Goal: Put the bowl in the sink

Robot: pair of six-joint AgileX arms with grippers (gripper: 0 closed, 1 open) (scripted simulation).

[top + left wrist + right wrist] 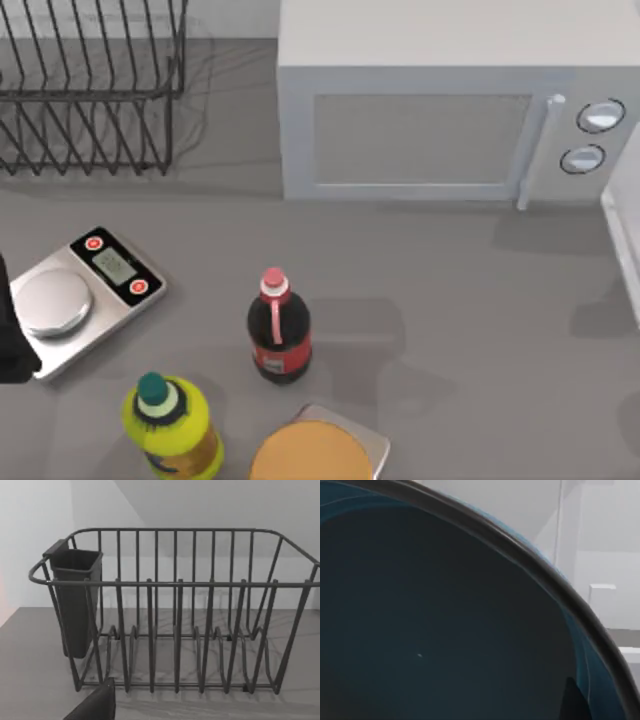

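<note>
Top view: grey table [450,300] (microwave [440,110] behind); tool states indiscernible.

- Top view: looking down on grey table [450,300], sharing black wire dish rack [90,90] with level left wrist view [175,610].
- Right wrist view: pressed close against dark teal bowl interior [430,620].

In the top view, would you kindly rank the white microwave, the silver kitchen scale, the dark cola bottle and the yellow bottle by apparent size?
Largest to smallest, as they look from above:
1. White microwave
2. Silver kitchen scale
3. Dark cola bottle with red cap and yellow bottle with green cap: too alike to rank, and the yellow one is cut by the picture's edge.
</note>
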